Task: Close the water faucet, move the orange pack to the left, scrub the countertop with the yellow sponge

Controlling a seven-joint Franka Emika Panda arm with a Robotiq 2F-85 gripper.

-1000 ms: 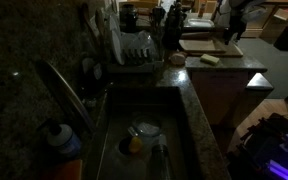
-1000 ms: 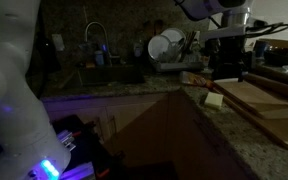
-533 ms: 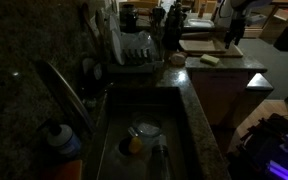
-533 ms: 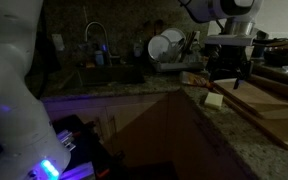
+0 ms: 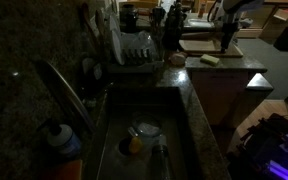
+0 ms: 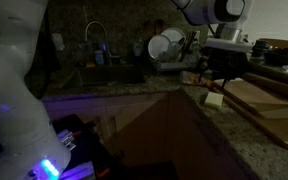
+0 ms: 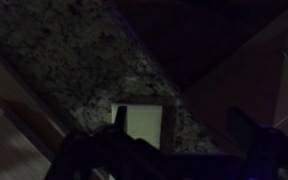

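**A:** Starting at the left, what do we make of the faucet (image 5: 64,95)?

**B:** We see its long shiny spout arching over the sink (image 5: 169,115), and no stream that we can make out. The light is too dim for us to vouch for it, but we judge that step likely done.

**A:** And the pack (image 5: 177,60)?

**B:** It sits on the table (image 5: 196,95) just beside the rack (image 5: 134,50), left of the sponge (image 5: 210,59) and apart from it. We cannot tell from here whether that is its final spot. We would guess so, since the pincer (image 6: 224,82) is busy elsewhere.

**A:** So we are at the sponge.

**B:** Yes. It lies flat on the dark speckled stone, near the edge of the board (image 5: 209,45). It is a pale yellow rectangle with straight sides. In the wrist view it shows nearly square-on, with nothing on top of it.

**A:** The pincer?

**B:** Released. Its fingers (image 7: 117,128) stand wide apart above the sponge, which lies between them and closer to one. As far as we can tell, they are not touching it.

**A:** Then what is left for us?

**B:** The whole last step, in our judgement: lower, clench on the sponge, then rub it over the table. It looks soft and thin, so we expect it to squash a little under the grip. We would take it low and near its middle.
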